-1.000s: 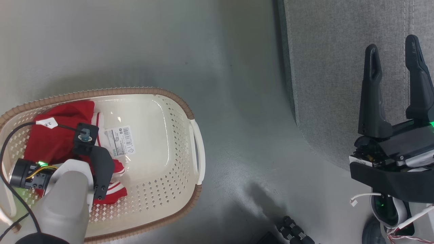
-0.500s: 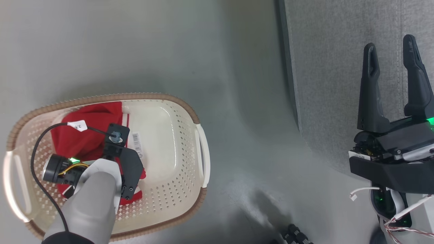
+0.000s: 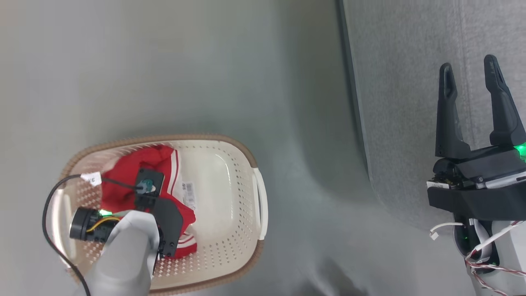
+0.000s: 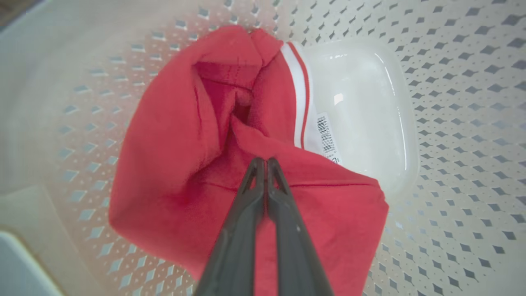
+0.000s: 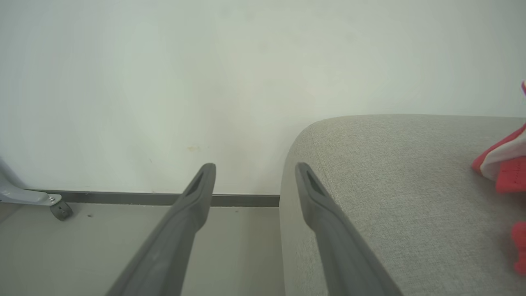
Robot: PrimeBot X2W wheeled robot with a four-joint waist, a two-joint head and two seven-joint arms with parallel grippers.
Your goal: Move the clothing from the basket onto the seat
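Red clothing sits pinched in the left gripper's closed fingers; the right gripper gapes empty.

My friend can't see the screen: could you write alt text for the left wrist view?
Two dark jaws, shut together, pinch a fold of red clothing with a white stripe, lying in a cream perforated basket. A barcode label sits beside the stripe.

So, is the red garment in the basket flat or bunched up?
Bunched up: the red garment gathers in deep creases around the left gripper, pinched shut on it, inside the basket.
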